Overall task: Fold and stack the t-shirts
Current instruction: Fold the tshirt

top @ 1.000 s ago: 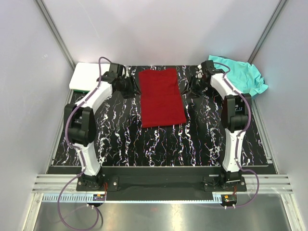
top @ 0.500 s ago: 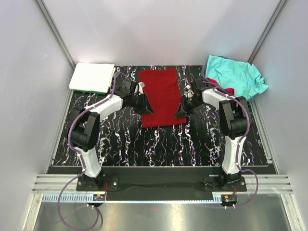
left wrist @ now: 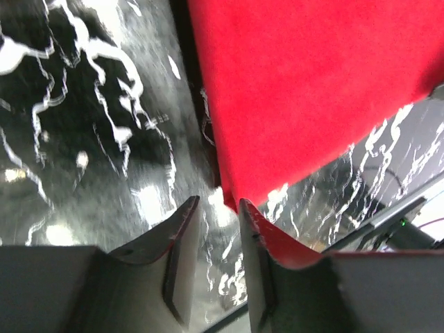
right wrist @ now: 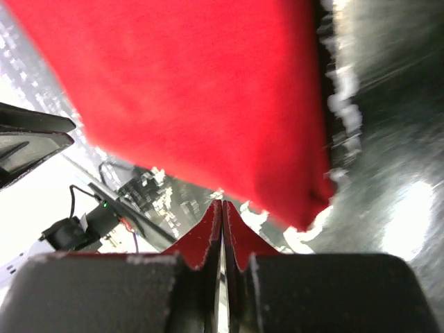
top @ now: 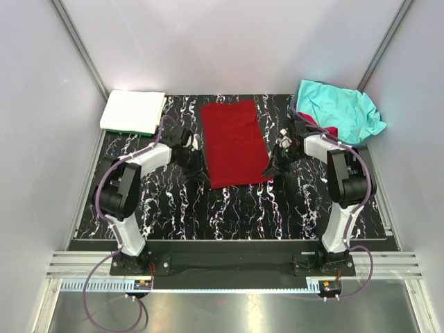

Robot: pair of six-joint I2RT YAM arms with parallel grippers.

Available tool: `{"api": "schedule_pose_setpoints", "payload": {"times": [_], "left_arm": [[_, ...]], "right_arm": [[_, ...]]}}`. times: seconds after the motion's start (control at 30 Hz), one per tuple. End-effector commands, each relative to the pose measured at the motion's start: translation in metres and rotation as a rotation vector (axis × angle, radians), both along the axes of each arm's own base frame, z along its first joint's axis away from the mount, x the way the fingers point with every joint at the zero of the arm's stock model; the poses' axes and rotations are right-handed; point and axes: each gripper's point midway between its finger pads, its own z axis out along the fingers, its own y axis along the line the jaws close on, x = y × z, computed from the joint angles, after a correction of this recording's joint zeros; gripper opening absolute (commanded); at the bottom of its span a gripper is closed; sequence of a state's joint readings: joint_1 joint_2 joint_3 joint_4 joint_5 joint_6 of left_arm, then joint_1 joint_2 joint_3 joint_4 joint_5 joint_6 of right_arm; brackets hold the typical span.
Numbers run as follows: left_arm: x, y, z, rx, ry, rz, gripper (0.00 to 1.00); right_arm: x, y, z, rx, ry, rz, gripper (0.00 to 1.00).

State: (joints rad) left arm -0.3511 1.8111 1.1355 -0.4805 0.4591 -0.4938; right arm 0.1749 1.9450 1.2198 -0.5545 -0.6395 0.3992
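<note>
Dark red t-shirt (top: 234,142) is lying flat in a folded rectangle mid-way across the black marbled mat (top: 173,208). Far right, the turquoise t-shirt (top: 340,111) is sitting crumpled; far left, the white folded t-shirt (top: 132,109) is resting on the green one (top: 128,131). The left gripper (left wrist: 220,236) is hovering at the red shirt's near-left corner with its fingers slightly parted, and the right gripper (right wrist: 222,229) is sitting beside the near-right corner with its fingers pressed together.
</note>
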Motion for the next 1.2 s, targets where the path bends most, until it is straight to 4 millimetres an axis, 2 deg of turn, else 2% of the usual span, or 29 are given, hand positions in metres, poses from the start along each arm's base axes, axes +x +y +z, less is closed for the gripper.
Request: {"api": "schedule_pose_setpoints", "payload": {"times": [0.0, 0.07, 0.1, 0.17, 0.23, 0.27, 0.3, 0.33, 0.4, 0.43, 0.57, 0.73, 0.93, 0.97, 1.03, 1.1, 1.17], "left_arm": [[0.018, -0.012, 0.069, -0.058, -0.179, -0.041, 0.36], [0.018, -0.024, 0.088, -0.118, -0.196, -0.028, 0.36], [0.017, -0.032, 0.093, -0.141, -0.200, -0.031, 0.35], [0.017, -0.046, 0.100, -0.217, -0.191, -0.023, 0.35], [0.009, -0.055, 0.082, -0.241, -0.129, -0.024, 0.34], [0.009, -0.063, 0.081, -0.290, -0.111, -0.026, 0.33], [0.003, -0.063, 0.063, -0.288, -0.059, -0.017, 0.32], [0.000, -0.063, 0.057, -0.293, -0.039, -0.014, 0.31], [-0.004, -0.061, 0.041, -0.282, -0.009, -0.004, 0.30], [-0.006, -0.058, 0.031, -0.257, 0.010, 0.001, 0.29], [-0.014, -0.048, 0.008, -0.204, 0.036, 0.021, 0.28], [-0.024, -0.041, -0.005, -0.177, 0.061, 0.029, 0.27], [-0.030, -0.029, -0.022, -0.135, 0.089, 0.047, 0.26], [-0.030, -0.029, -0.019, -0.142, 0.093, 0.041, 0.25], [-0.028, -0.037, 0.000, -0.171, 0.050, 0.015, 0.24], [-0.027, -0.046, 0.022, -0.179, -0.001, -0.019, 0.25], [-0.022, -0.055, 0.053, -0.216, -0.053, -0.036, 0.26]], "right_arm": [[0.009, 0.023, 0.053, 0.041, -0.127, 0.072, 0.07], [0.008, 0.041, 0.064, 0.082, -0.125, 0.104, 0.08], [0.006, 0.060, 0.068, 0.100, -0.120, 0.136, 0.08], [0.000, 0.081, 0.069, 0.126, -0.108, 0.175, 0.08], [-0.005, 0.100, 0.060, 0.138, -0.073, 0.203, 0.08], [-0.007, 0.106, 0.058, 0.148, -0.057, 0.215, 0.08], [-0.007, 0.110, 0.057, 0.148, -0.054, 0.223, 0.08], [-0.012, 0.117, 0.050, 0.143, -0.033, 0.241, 0.08], [-0.014, 0.122, 0.048, 0.130, -0.015, 0.249, 0.08], [-0.016, 0.124, 0.040, 0.117, 0.009, 0.256, 0.07], [-0.029, 0.130, 0.028, 0.105, 0.060, 0.294, 0.07], [-0.040, 0.128, 0.013, 0.101, 0.119, 0.306, 0.07], [-0.042, 0.121, -0.004, 0.046, 0.135, 0.321, 0.06], [-0.041, 0.120, -0.006, 0.037, 0.134, 0.318, 0.06], [-0.039, 0.122, -0.002, 0.054, 0.114, 0.317, 0.06], [-0.037, 0.124, -0.001, 0.056, 0.108, 0.314, 0.06], [-0.037, 0.124, -0.003, 0.054, 0.119, 0.310, 0.06]]}}
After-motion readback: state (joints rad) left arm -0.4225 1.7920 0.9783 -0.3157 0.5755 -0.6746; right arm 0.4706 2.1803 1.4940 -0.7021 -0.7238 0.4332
